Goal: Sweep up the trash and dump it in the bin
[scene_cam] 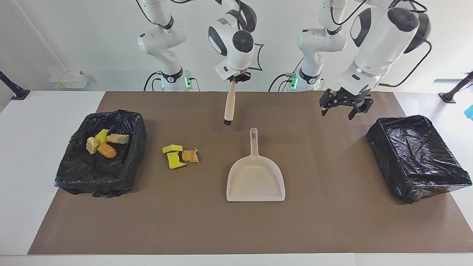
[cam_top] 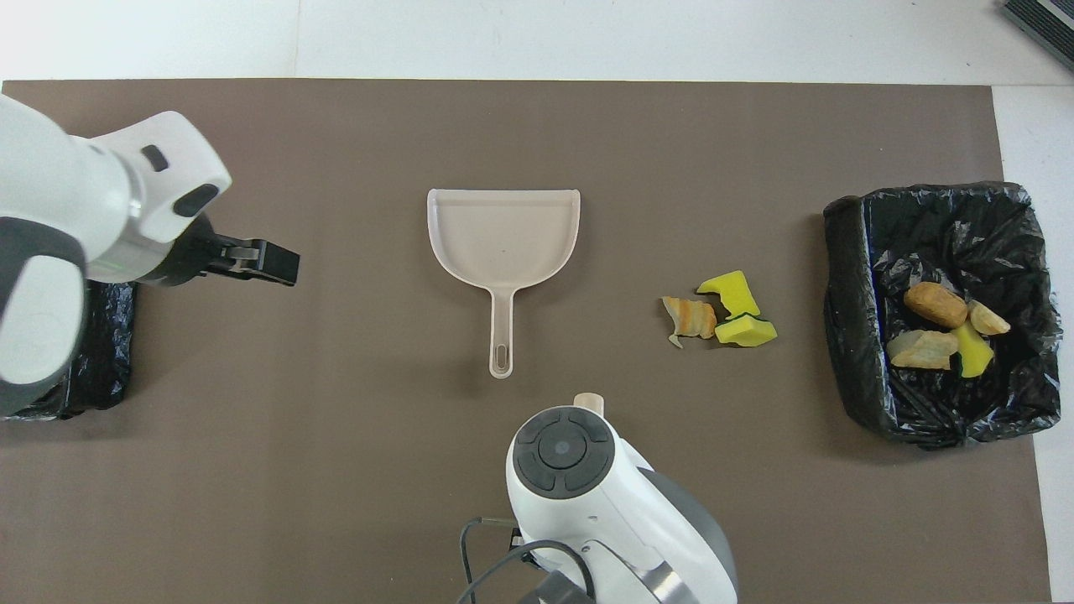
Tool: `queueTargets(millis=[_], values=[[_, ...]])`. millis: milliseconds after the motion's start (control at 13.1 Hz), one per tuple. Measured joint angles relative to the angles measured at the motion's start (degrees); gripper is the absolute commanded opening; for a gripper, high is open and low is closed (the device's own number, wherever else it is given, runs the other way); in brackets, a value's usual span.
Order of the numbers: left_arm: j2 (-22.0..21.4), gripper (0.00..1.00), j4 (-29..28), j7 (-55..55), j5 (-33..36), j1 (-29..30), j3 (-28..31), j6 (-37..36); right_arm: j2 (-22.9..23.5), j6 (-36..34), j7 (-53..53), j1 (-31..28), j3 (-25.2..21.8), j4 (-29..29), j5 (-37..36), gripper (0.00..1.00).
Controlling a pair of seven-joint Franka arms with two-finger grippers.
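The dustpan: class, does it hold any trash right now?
No: the dustpan lies bare on the mat, while three trash pieces sit beside it toward the right arm's end.

No legible text anywhere.

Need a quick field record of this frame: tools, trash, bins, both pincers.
brush: beige-handled brush with black bristles, hanging upright in the right pincer, which is shut on its handle top
dustpan: beige plastic dustpan, flat on the brown mat, empty
loose trash: three lumps on the mat, between the dustpan and the filled bin
filled bin: black-bagged bin, right arm's end, four lumps inside
other bin: black-bagged bin, left arm's end
left pincer: open, empty, in the air
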Motion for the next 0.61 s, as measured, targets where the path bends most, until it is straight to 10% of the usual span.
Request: queueTargets(millis=[609], values=[[12.29,1.00,-8.29,-5.52,0.40,-14.41,-0.15,24.89,-2.01,-6.60,-7.14,-11.58,-0.16,-0.02,-14.21,0.00]])
